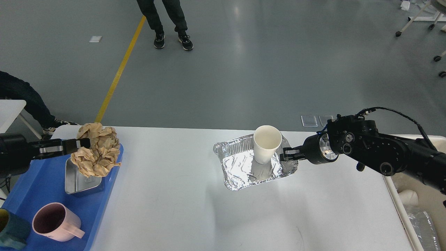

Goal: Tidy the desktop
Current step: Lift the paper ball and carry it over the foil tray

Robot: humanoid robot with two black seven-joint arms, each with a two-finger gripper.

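The white-grey desktop (174,202) fills the lower view. My left gripper (82,143) is shut on a crumpled brown paper ball (95,153) and holds it in the air over the far right corner of the blue tray (45,188), above a metal box (78,181). My right gripper (286,153) is shut on the right rim of a foil tray (244,169) held in the air above mid-desk. A white paper cup (267,143) stands upright in the foil tray, just left of the right fingers.
A pink mug (55,221) and a teal cup (12,230) sit in the blue tray at front left. A cream bin (411,195) with white rubbish stands off the desk's right edge. A person's feet (172,40) are on the floor beyond.
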